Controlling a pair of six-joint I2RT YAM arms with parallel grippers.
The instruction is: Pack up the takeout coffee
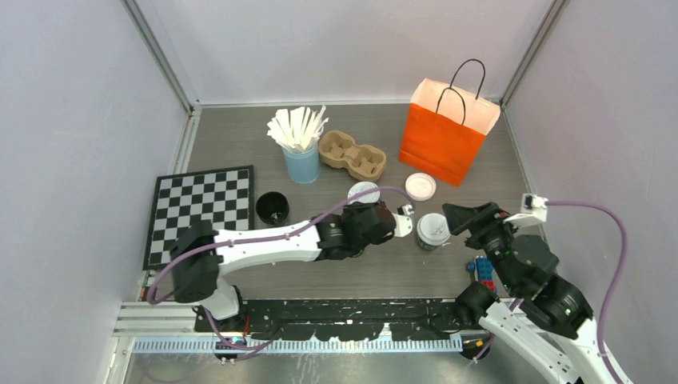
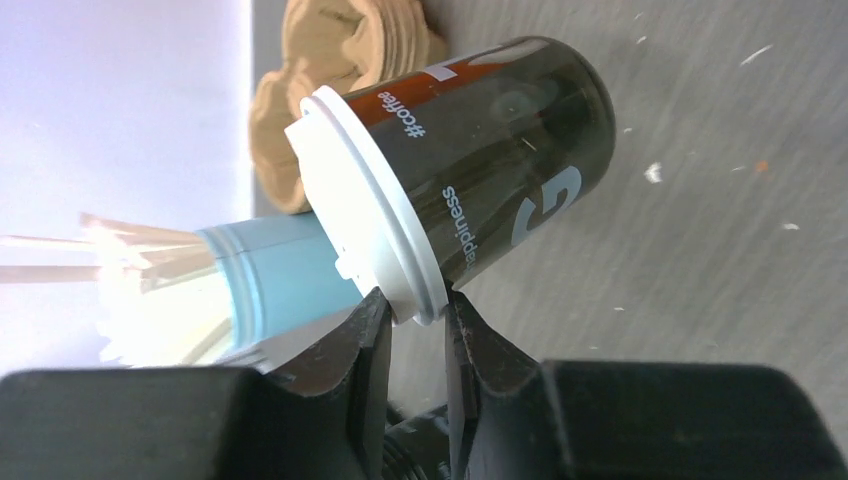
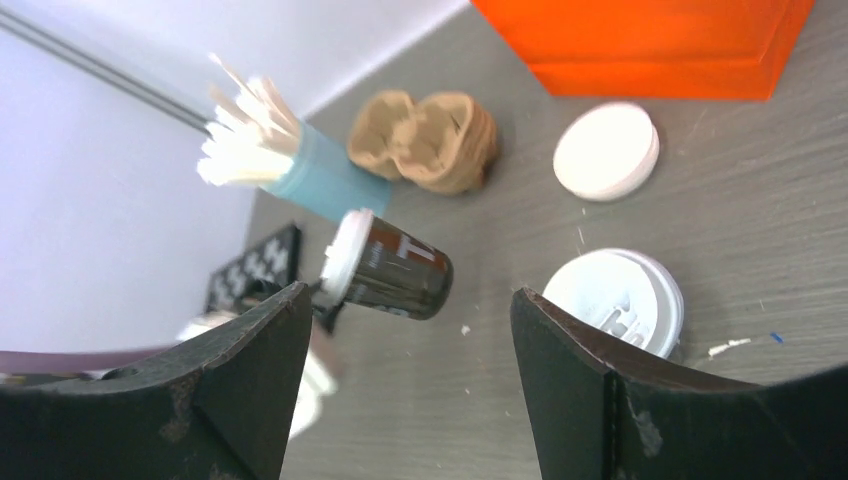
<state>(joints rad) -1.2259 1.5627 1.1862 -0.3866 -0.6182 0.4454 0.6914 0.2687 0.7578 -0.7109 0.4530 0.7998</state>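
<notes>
The cup is glossy dark paper under a smooth white plastic lid, the carrier rough brown moulded pulp, the bag matt orange paper, the table matt grey.

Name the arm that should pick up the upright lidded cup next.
Right. The right gripper is open beside the upright cup, while the left gripper is shut on the lid rim of the tilted cup.

Two grippers at the middle of the desk
Left gripper is against a white-lidded cup; right gripper sits just right of a standing lidded cup; a loose lid lies before the orange bag.
</notes>
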